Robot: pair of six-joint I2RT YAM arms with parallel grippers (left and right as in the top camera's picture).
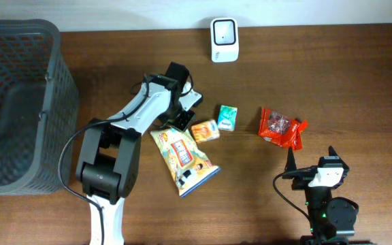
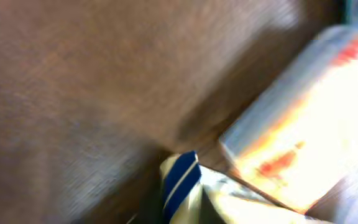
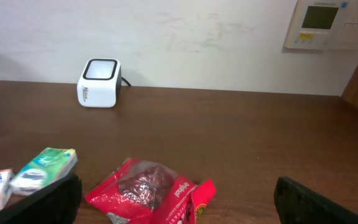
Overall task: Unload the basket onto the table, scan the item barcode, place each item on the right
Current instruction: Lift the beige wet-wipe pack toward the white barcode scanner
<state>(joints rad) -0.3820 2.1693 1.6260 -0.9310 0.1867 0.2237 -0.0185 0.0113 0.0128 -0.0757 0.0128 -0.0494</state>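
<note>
Beside the orange packet point(image 1: 205, 130), the left pincer point(image 1: 181, 121) is closed, its hold unclear; well apart, the right pincer point(image 1: 312, 156) gapes empty.

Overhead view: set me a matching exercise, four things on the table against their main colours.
Things:
1. scanner
2. basket
3. chips bag
4. candy packet

Colours:
A. red
B. white
C. dark grey
D. yellow

Pairs: 1-B, 2-C, 3-D, 4-A
</note>
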